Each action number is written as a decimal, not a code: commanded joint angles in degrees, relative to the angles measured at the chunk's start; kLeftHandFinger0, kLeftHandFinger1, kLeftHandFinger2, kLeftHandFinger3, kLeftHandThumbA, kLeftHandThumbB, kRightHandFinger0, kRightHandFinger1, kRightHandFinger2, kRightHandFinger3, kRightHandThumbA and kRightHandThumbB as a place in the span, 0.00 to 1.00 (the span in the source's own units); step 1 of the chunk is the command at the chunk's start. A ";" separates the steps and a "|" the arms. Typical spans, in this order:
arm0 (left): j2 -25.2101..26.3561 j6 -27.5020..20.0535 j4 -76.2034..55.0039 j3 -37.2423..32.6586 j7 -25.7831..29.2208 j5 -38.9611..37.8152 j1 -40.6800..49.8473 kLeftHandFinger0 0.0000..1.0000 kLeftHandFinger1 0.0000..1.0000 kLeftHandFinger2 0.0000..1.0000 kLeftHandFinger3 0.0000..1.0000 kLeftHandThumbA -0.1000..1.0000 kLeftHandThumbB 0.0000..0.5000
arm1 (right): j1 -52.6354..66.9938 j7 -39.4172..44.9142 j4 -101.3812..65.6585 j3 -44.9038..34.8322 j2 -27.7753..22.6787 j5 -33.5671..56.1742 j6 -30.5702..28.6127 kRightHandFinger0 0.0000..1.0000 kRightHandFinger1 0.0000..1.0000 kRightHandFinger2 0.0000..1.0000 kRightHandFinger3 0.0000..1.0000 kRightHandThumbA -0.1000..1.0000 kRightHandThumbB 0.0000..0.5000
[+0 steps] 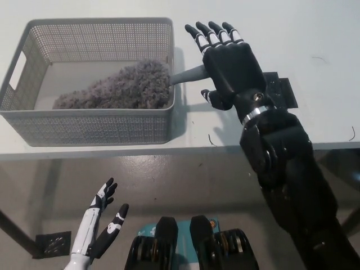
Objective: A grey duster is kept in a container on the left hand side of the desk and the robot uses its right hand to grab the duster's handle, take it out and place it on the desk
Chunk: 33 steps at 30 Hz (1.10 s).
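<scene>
**Right hand over duster handle, grasp not yet made**

Left hand (pixel 97 230): low at the lower left, below the tabletop edge, idle. Its fingers are spread and hold nothing.

Basket (pixel 34 121): grey mesh container on the left part of the tabletop (pixel 315 34), with a handle slot in its left end wall. The duster (pixel 121 90) lies inside, its fluffy grey head filling the floor of the basket toward the right wall. The handle (pixel 188 74) crosses the basket's right rim and points out to the right, slightly raised above the tabletop.

Right hand (pixel 228 64): just right of the basket, palm down, directly over the outer part of the handle, which it hides from view. Its fingers (pixel 214 36) are extended and apart, pointing away from the robot; the thumb sits below the handle line. No closure around the handle is visible, so the hand reads as released. Whether the palm touches the handle cannot be told from this angle.

A small black square mat (pixel 281 90) lies on the tabletop beside the right wrist.

Step in hand, as judged: the reach, pre-grasp. The next move calls for lowering the hand, curling the fingers and thumb around the handle, confirming a firm hold, then lifting up and to the right so the head clears the basket's rim before setting the duster down on open tabletop.
</scene>
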 commanded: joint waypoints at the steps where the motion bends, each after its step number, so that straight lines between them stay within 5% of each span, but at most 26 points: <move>1: 0.63 -1.27 -2.03 -0.61 -0.29 -0.20 -0.67 1.00 1.00 1.00 1.00 0.78 0.04 | -5.15 -2.24 2.58 0.98 1.40 -0.23 3.14 1.00 1.00 1.00 1.00 0.91 1.00; 25: 0.99 -1.72 -1.93 -1.16 0.10 1.25 -1.49 1.00 1.00 1.00 1.00 0.73 0.02 | -13.48 -13.29 30.50 4.21 2.92 1.36 10.06 1.00 1.00 1.00 1.00 0.91 1.00; 28: 1.09 -1.85 -1.81 -1.20 -0.12 0.80 -1.59 1.00 1.00 1.00 1.00 0.74 0.05 | -14.37 -21.10 34.73 4.16 2.96 0.31 13.28 1.00 1.00 1.00 1.00 0.78 0.91; 29: 1.22 -1.87 -1.73 -1.28 -0.04 1.18 -1.75 1.00 1.00 1.00 1.00 0.75 0.04 | -14.64 -26.20 36.38 3.04 3.23 0.89 14.57 1.00 1.00 1.00 1.00 0.62 0.75; 30: 1.22 -1.85 -1.74 -1.28 0.05 1.36 -1.76 1.00 1.00 1.00 1.00 0.75 0.03 | -14.72 -29.66 37.34 2.54 3.32 1.09 14.97 0.90 0.82 0.85 1.00 0.43 0.68; 31: 1.20 -1.81 -1.76 -1.27 0.07 1.36 -1.75 1.00 1.00 1.00 1.00 0.75 0.03 | -14.76 -32.11 38.02 2.41 3.32 1.11 15.10 0.76 0.71 0.80 0.97 0.38 0.72; 32: 1.16 -1.91 -1.64 -1.23 0.19 1.41 -1.79 1.00 1.00 1.00 1.00 0.75 0.04 | -14.87 -36.72 39.49 2.04 3.32 1.37 14.89 0.08 0.07 0.23 0.68 0.02 0.58; 33: 1.12 -1.84 -1.63 -1.21 0.22 1.40 -1.80 1.00 1.00 1.00 1.00 0.75 0.05 | -14.84 -39.89 40.35 1.77 3.23 1.84 14.12 0.02 0.01 0.08 0.55 0.00 0.59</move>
